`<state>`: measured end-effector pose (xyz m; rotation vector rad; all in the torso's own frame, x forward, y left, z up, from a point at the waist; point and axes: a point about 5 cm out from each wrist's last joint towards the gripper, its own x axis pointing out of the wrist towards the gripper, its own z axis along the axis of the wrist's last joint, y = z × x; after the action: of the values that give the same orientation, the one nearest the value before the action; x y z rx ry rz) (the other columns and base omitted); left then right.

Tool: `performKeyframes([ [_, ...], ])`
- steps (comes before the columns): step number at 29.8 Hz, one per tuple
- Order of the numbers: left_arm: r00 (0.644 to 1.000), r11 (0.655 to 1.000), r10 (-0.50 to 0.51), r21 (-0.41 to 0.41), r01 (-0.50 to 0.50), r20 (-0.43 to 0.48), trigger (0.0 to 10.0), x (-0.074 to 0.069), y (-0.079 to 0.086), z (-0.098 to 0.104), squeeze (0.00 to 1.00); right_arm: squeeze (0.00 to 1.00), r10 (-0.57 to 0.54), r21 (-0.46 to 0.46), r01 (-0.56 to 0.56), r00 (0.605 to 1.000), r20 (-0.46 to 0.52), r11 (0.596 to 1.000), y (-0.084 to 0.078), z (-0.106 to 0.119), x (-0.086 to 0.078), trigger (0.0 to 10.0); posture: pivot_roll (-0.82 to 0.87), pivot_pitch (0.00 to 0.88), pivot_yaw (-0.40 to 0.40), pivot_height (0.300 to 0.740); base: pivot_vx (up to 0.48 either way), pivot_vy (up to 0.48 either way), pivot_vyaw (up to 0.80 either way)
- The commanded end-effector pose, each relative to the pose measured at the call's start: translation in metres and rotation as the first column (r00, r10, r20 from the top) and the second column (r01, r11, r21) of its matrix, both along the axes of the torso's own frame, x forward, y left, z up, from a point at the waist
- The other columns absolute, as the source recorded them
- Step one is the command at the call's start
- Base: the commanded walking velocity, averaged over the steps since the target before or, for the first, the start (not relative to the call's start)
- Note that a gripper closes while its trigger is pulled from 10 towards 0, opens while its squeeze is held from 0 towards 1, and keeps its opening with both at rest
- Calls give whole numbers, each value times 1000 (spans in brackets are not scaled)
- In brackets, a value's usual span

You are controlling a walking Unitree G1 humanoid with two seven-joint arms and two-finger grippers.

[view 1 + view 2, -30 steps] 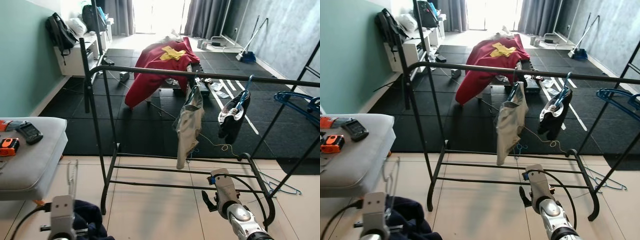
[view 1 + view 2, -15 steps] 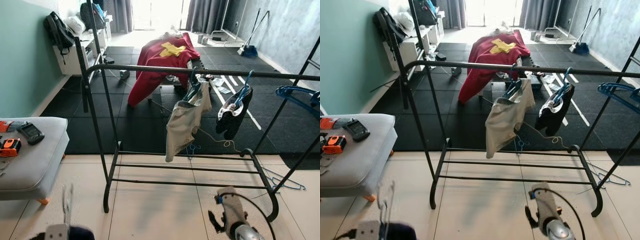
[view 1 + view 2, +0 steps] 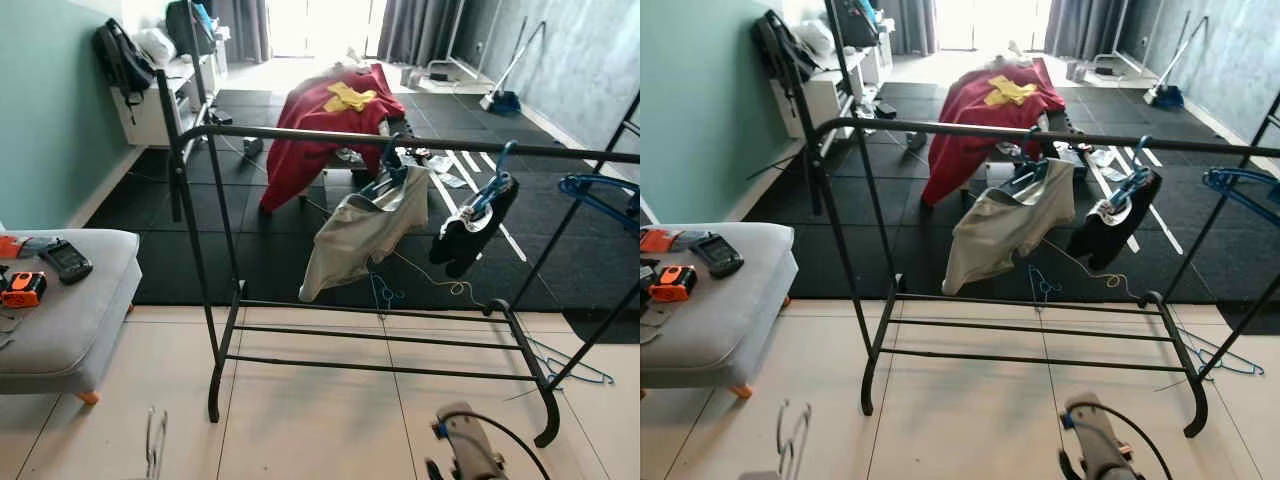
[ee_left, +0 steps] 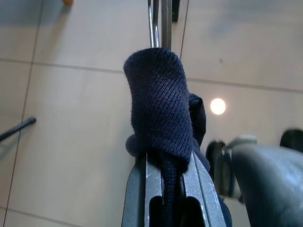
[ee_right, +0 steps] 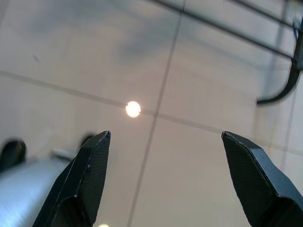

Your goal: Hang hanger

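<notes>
In the left wrist view my left gripper (image 4: 163, 187) is shut on a wire hanger (image 4: 156, 23) wrapped in a dark navy knit garment (image 4: 158, 104), low over the tile floor. From the head camera, the hanger's silver wire hook (image 3: 153, 445) pokes up at the bottom left. The black clothes rack (image 3: 300, 133) stands ahead, apart from it. My right gripper (image 5: 168, 175) is open over bare tiles, with nothing between its fingers (image 5: 85, 175). My right forearm (image 3: 465, 450) shows low in front of the rack's base.
On the rack a beige shirt (image 3: 355, 235) swings out to the left on a blue hanger, beside a dark garment (image 3: 470, 225). More blue hangers (image 3: 600, 195) hang at the right. A grey ottoman (image 3: 70, 310) stands on the left. A red cloth (image 3: 320, 120) lies beyond.
The view has shifted and both arms now sit lower in it. The navy garment has dropped out of the head views, leaving the hook. The beige shirt has swung up to the left.
</notes>
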<state>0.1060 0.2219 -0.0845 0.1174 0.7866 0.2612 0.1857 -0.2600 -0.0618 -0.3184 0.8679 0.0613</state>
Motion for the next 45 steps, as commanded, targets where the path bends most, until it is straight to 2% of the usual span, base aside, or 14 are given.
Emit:
performKeyframes([
  [1,1000,1000,-13,-16,12,-11,10000,-4,-5,-2,0,0,-6,-16,5,999,-45,1000,-12,-1,-11,10000,23,33,-32,740,0,0,0],
  [3,1000,1000,-8,-23,8,-2,10000,-8,-7,-2,0,0,-33,-33,30,997,-72,999,-33,1,-25,10000,25,42,-33,740,0,0,0],
  [5,1000,1000,-1,-27,1,-2,10000,-10,-8,-3,0,0,-55,-46,50,994,-97,998,-44,1,-36,10000,25,43,-32,740,0,0,0],
  [7,1000,1000,-1,-27,1,-2,10000,-10,-8,-3,0,0,-55,-46,50,994,-97,998,-44,1,-36,10000,25,43,-32,740,0,0,0],
  [11,1000,999,4,-32,-5,-17,10000,-13,-6,-5,0,0,-75,-58,68,989,-127,996,-49,-2,-49,10000,25,42,-32,740,0,0,0],
  [16,999,999,11,-35,-13,-47,10000,-16,-1,-8,0,0,-85,-58,78,986,-141,995,-44,-6,-54,10000,21,34,-31,740,0,0,0],
  [20,998,999,17,-38,-19,-68,10000,-18,3,-10,0,0,-83,-47,76,986,-145,996,-31,-12,-52,10000,22,31,-31,740,0,0,0],
  [25,997,999,17,-39,-20,-69,10000,-18,4,-10,0,0,-81,-43,75,986,-145,996,-29,-13,-51,10000,22,31,-31,740,0,0,0],
  [26,997,999,18,-40,-21,-73,10000,-18,4,-10,0,0,-66,-42,60,986,-152,997,-20,-16,-49,10000,24,27,-29,740,0,0,0],
  [28,997,999,18,-40,-21,-73,10000,-18,4,-10,0,0,-66,-42,60,986,-152,997,-20,-16,-49,10000,24,27,-29,740,0,0,0],
  [30,997,999,22,-43,-25,-80,10000,-16,6,-11,0,0,-42,-19,39,990,-136,999,6,-22,-41,10000,24,23,-28,740,0,0,0],
  [33,996,999,21,-44,-25,-83,10000,-15,6,-12,0,0,-44,-9,43,991,-127,999,11,-23,-38,10000,24,23,-28,740,0,0,0],
  [40,996,999,17,-47,-21,-86,10000,-13,6,-12,0,0,-42,-9,41,993,-107,999,10,-17,-25,10000,24,19,-26,740,0,0,0],
  [45,996,999,16,-46,-20,-87,10000,-11,6,-12,0,0,-51,-12,50,995,-89,999,-4,-9,-17,10000,26,14,-26,740,0,0,0],
])
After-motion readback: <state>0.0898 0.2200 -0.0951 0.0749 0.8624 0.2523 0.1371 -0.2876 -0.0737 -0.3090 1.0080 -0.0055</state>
